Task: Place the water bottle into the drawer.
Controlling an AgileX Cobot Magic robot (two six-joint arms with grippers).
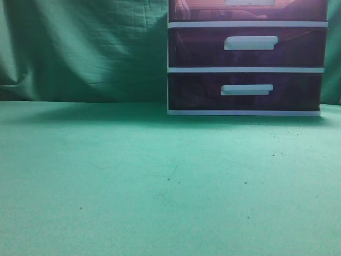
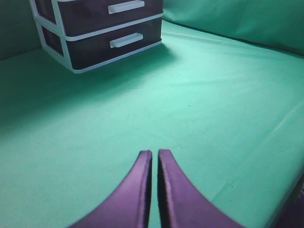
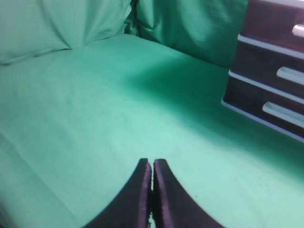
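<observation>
Left wrist view: the left claw (image 2: 155,154) has its purple fingers pressed together on nothing, low over the bare green counter (image 2: 199,109), with the white-framed drawer unit (image 2: 71,64) off at 11 o'clock. The right claw (image 3: 152,164) is likewise pinched together and empty; its unit sits at 2 o'clock. In the exterior view neither arm shows — only the unit at 1 o'clock, its top drawer (image 1: 197,10) reddish and seemingly pushed in, cut by the frame edge. The water bottle appears in no view, so where it lies I cannot tell. As a guess, such a bottle is smooth, round and prone to roll — grip across the mid-body, firmly. The drawer's white bar handle (image 1: 249,2) is the place to pull.
</observation>
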